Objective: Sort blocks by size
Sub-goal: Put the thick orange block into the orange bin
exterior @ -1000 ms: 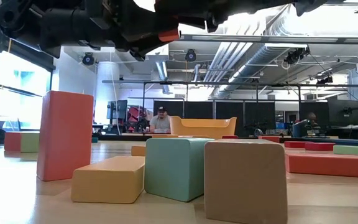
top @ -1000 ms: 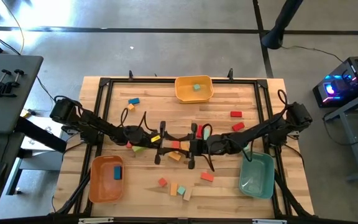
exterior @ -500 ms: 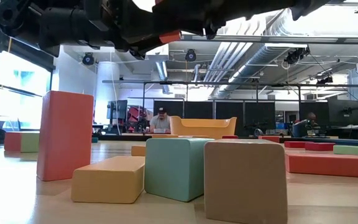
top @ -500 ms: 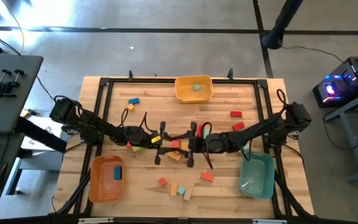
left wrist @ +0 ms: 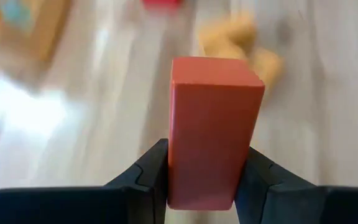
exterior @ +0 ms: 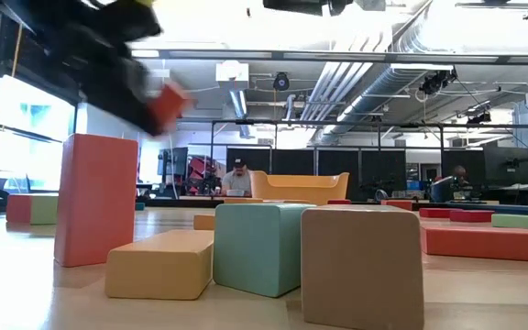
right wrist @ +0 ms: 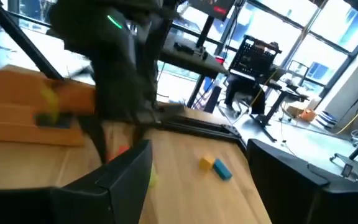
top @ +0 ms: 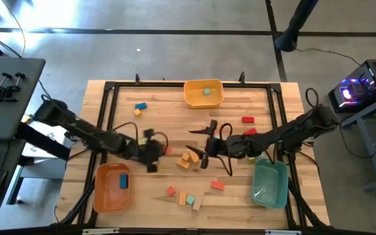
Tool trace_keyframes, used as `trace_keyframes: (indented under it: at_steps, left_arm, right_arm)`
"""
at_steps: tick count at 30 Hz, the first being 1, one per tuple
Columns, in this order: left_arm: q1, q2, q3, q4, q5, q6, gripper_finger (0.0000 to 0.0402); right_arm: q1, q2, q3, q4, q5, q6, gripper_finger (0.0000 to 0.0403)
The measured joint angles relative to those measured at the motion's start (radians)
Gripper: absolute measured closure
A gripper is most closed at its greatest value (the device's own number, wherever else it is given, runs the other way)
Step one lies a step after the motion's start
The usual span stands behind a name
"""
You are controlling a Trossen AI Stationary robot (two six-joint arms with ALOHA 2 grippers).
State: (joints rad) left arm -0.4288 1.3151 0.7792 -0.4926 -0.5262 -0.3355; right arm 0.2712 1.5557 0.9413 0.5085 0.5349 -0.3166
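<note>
Wooden table (top: 155, 196) bears three bins; left claw (left wrist: 205, 180) grips one red block (left wrist: 211, 127), right claw (top: 204, 145) gapes wide.

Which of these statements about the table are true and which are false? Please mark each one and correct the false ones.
1. The left gripper holds a red block between its fingers. True.
2. The yellow bin at the far edge of the table holds nothing. False: a small teal block lies inside it.
3. The right gripper is open and holds no block. True.
4. The orange bin holds a green block. False: the block inside it is a blue block.
5. The teal-green bin stands on the left arm's side of the table. False: it stands on the right arm's side, near the front.
</note>
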Motion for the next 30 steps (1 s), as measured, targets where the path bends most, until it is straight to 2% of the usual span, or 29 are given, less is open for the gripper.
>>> trace_keyframes:
  at_steps: [4, 9, 13, 18, 21, 26, 30]
  left_arm:
    - [-0.156, 0.024, 0.166, -0.383, 0.108, -0.268, 0.0294]
    - [-0.335, 0.111, 0.29, -0.63, 0.338, -0.64, 0.0294]
    - [-0.454, 0.16, 0.304, -0.6, 0.495, -1.011, 0.0294]
    - [-0.577, 0.214, 0.295, -0.556, 0.519, -1.331, 0.0294]
    - [-0.615, 0.243, 0.271, -0.552, 0.529, -1.428, 0.0287]
    - [-0.608, 0.259, 0.185, -0.474, 0.704, -1.462, 0.0275]
    - [-0.591, 0.257, 0.128, -0.483, 0.721, -1.493, 0.0272]
  right_arm:
    - [-0.033, 0.041, 0.0, 0.006, -0.046, 0.003, 0.0144]
    - [-0.083, 0.076, -0.001, 0.116, -0.182, -0.004, 0.0144]
    - [-0.128, 0.084, -0.001, 0.148, -0.308, 0.002, 0.0144]
    - [-0.147, 0.084, -0.001, 0.151, -0.361, 0.026, 0.0144]
    - [-0.148, 0.084, -0.001, 0.152, -0.381, 0.022, 0.0144]
    - [-0.147, 0.084, -0.001, 0.151, -0.399, 0.02, 0.0144]
    - [-0.147, 0.084, -0.001, 0.147, -0.401, 0.023, 0.0144]
